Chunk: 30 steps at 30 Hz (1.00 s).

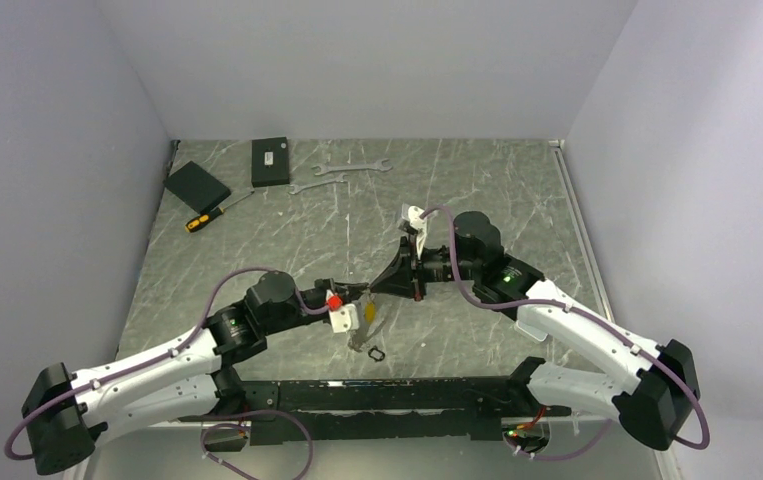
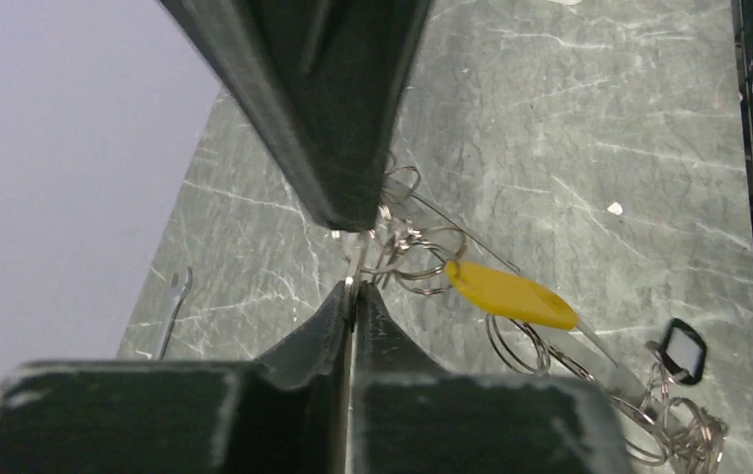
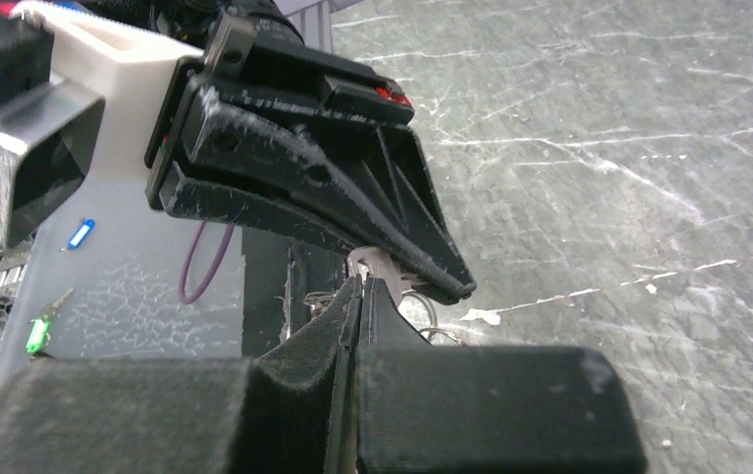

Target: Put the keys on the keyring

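Tabletop of veined grey stone, white walls

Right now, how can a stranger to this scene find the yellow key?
On the grey marble table, look near the front middle, at the tip of the left gripper. A tangle of silver rings is there; the yellow key is its only yellow piece, flat and teardrop-shaped.
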Motion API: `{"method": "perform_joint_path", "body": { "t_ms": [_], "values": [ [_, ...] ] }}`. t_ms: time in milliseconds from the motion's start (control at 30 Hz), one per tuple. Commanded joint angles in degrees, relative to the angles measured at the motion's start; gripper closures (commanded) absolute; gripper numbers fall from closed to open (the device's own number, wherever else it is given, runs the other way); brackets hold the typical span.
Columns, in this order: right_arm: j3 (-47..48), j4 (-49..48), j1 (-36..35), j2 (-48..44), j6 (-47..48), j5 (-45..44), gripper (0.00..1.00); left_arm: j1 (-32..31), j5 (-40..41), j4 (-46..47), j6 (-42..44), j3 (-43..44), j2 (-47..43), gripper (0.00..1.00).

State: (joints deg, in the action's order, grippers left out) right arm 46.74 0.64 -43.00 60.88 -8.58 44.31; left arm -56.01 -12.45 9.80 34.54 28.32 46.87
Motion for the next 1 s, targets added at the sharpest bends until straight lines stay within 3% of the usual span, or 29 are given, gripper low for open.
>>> {"method": "perform_joint_path", "body": {
  "t_ms": [0,133,200,300,367,567,767,967],
  "values": [
    [0.1,-5.0,-0.6,0.1,0.7,1.8,1.0,-0.2,-0.1,3.6,-0.3,2.0,0.2,1.0],
    [0.0,-4.9,-0.7,0.2,0.5,0.9,1.0,-0.2,4.5,1.0,0.8,3.2,0.0,1.0],
    [0.5,-3.8,-0.7,0.7,0.4,-0.8,0.82,-0.2,8.5,-0.7,1.1,3.9,-0.1,1.0],
    [1.3,-1.9,-0.7,1.3,-0.3,-7.0,0.39,-0.2,14.3,-1.6,1.4,4.2,0.0,1.0],
    [1.7,-0.9,-0.7,1.7,-0.4,-12.1,0.27,-0.1,20.0,-2.0,2.0,4.6,1.0,1.0],
    [1.6,1.1,-0.7,1.4,-2.5,-24.4,0.25,3.5,33.2,-1.7,4.3,7.4,7.0,1.0],
    [0.7,2.7,-0.7,0.2,-5.8,-38.9,0.25,14.6,33.4,0.7,3.0,10.2,12.9,1.0],
    [-0.9,3.8,-0.5,-1.3,-8.7,-47.7,0.25,19.9,34.0,3.9,6.6,14.2,20.0,1.0]
  ]
}}
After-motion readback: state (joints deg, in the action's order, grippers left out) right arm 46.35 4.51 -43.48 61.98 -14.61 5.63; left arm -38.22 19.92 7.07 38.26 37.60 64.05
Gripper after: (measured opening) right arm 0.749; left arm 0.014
